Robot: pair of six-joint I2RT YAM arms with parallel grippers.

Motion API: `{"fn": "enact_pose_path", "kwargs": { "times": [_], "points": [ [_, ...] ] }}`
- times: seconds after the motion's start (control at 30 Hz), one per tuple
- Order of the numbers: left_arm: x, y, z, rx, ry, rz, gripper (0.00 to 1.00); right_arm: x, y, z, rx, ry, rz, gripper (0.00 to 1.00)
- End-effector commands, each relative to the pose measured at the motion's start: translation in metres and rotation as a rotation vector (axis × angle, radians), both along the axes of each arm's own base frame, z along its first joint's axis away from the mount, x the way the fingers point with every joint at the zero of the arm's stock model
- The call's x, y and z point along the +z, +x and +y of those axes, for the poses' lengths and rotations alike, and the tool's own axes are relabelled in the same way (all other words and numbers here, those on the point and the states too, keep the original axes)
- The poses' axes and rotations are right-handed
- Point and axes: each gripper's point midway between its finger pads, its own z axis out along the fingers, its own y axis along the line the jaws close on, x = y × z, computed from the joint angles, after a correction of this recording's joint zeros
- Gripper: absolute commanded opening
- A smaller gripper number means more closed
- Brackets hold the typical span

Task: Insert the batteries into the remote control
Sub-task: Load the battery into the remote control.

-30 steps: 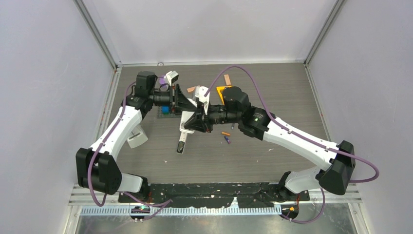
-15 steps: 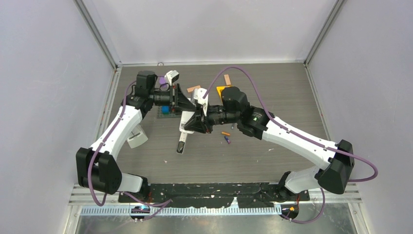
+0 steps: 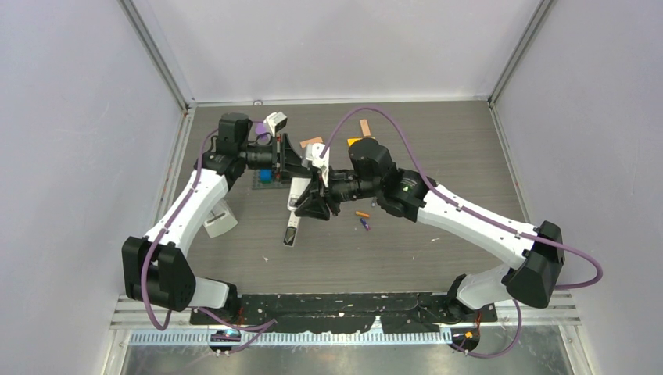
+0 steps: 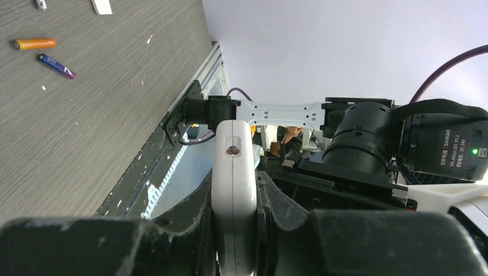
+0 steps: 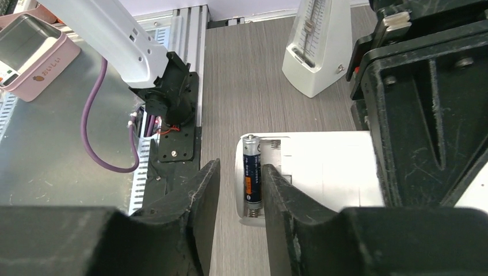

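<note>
The white remote control point(image 4: 235, 190) stands edge-on between my left gripper's point(image 4: 235, 233) jaws, which are shut on it. In the right wrist view its open battery bay faces up and a dark battery point(image 5: 251, 172) lies in the outer slot of the remote point(image 5: 322, 172). My right gripper point(image 5: 240, 179) straddles that battery with its jaws open, and a strip of table shows beside the left finger. An orange battery point(image 3: 361, 213) and a blue-purple battery point(image 3: 364, 225) lie on the table just right of the grippers point(image 3: 313, 205).
A white metronome point(image 5: 315, 52) stands near the left arm. A slim pale piece point(image 3: 291, 233) lies below the remote. Orange-brown blocks point(image 3: 365, 126) and a dark grey plate with a blue brick point(image 3: 267, 178) sit further back. A pink tin point(image 5: 29, 52) lies off the table.
My right gripper's jaws have opened, leaving the dark battery in the remote's bay. The right arm has shifted slightly left. The left arm has held still.
</note>
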Motion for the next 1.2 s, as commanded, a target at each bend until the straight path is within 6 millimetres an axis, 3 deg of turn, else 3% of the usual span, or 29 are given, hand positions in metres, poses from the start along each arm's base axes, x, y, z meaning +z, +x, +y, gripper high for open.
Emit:
{"fn": "enact_pose_path", "kwargs": {
  "times": [0.0,0.3,0.33,0.37,0.47,0.6,0.77,0.97,1.17],
  "points": [
    [0.014,-0.003,0.0,-0.028,-0.034,-0.055,0.0,0.032,0.001,0.001,-0.027,0.053,-0.018,0.42],
    [0.007,0.008,-0.001,0.013,-0.025,-0.082,0.0,0.059,0.001,-0.011,-0.114,0.11,0.041,0.8],
    [0.02,0.001,0.0,0.019,-0.039,-0.127,0.0,0.062,0.003,-0.012,-0.129,0.119,0.043,0.85],
    [0.01,0.01,-0.002,0.027,-0.036,-0.095,0.0,0.066,0.005,-0.015,-0.153,0.131,0.053,0.87],
    [0.013,0.018,-0.004,0.053,-0.061,-0.111,0.0,0.076,0.017,-0.027,-0.236,0.16,0.087,0.95],
    [0.024,0.027,-0.006,0.094,-0.105,-0.148,0.0,0.084,0.042,-0.049,-0.382,0.177,0.253,1.0],
    [0.033,0.034,-0.007,0.136,-0.142,-0.178,0.0,0.061,0.057,-0.066,-0.499,0.084,0.457,0.95],
    [0.037,0.041,-0.008,0.165,-0.152,-0.208,0.0,0.047,0.06,-0.066,-0.517,0.045,0.585,0.95],
    [0.046,0.045,-0.01,0.16,-0.183,-0.22,0.0,0.033,0.062,-0.051,-0.495,0.058,0.726,0.95]
  ]
}}
